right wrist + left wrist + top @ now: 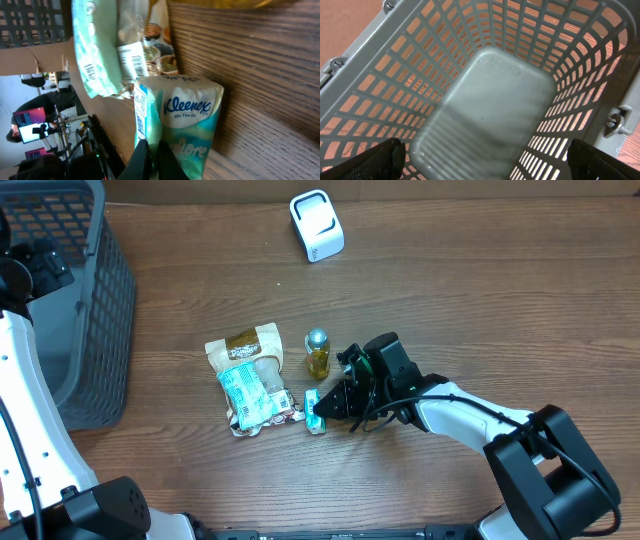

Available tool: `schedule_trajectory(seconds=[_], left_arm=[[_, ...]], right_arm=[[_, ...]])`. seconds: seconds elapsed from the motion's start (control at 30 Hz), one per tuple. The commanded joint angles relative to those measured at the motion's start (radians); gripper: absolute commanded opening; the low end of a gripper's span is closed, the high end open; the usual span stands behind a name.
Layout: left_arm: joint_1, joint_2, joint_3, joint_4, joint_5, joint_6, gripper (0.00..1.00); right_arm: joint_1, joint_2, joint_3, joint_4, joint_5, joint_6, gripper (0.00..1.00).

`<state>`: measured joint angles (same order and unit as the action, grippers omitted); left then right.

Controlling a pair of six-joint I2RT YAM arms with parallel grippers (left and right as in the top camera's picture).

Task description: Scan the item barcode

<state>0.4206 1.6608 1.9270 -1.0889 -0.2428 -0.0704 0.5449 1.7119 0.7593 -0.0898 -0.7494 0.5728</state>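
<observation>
Kleenex pack lies on the surface beside the snack bags, well apart from the white scanner. The right gripper is at its end, jaws pressed together; whether they pinch wrapper I cannot tell. The left gripper hangs over the basket, jaws spread. Lifting and scanning look not yet done.

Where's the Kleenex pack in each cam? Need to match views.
Overhead: the Kleenex pack lies low and centre, at the tip of the right gripper.
Left wrist: not in it; only the inside of the basket shows.
Right wrist: lower centre, just beyond the shut right gripper.
Shared landmark: the green-and-white snack bag beside the pack.
</observation>
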Motion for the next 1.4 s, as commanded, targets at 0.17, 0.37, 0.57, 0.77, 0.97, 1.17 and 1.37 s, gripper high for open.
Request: schedule_trajectory(seconds=[0.17, 0.37, 0.57, 0.77, 0.97, 1.17, 1.37], left_arm=[[-0.002, -0.002, 0.014, 0.0, 0.007, 0.019, 0.99], [-0.002, -0.002, 0.014, 0.0, 0.008, 0.019, 0.99], [-0.002, -0.002, 0.014, 0.0, 0.008, 0.019, 1.0], [-0.002, -0.002, 0.014, 0.0, 0.008, 0.019, 1.0], [-0.002, -0.002, 0.014, 0.0, 0.007, 0.019, 1.0], [-0.002, -0.002, 0.014, 0.0, 0.007, 0.019, 1.0], [-0.002, -0.002, 0.014, 0.0, 0.007, 0.019, 0.99]], right_arm=[[0.005, 0.013, -0.009, 0.006, 0.043, 0.003, 0.11], [0.005, 0.013, -0.009, 0.003, 0.054, 0.003, 0.16], [0.018, 0.01, -0.005, 0.007, 0.042, 0.004, 0.25], [0.106, -0.054, 0.072, -0.1, 0.212, 0.008, 0.27], [0.216, -0.097, 0.236, -0.347, 0.531, 0.02, 0.32], [0.335, -0.096, 0.31, -0.424, 0.791, 0.108, 0.34], [0.394, -0.059, 0.309, -0.433, 0.891, 0.138, 0.34]])
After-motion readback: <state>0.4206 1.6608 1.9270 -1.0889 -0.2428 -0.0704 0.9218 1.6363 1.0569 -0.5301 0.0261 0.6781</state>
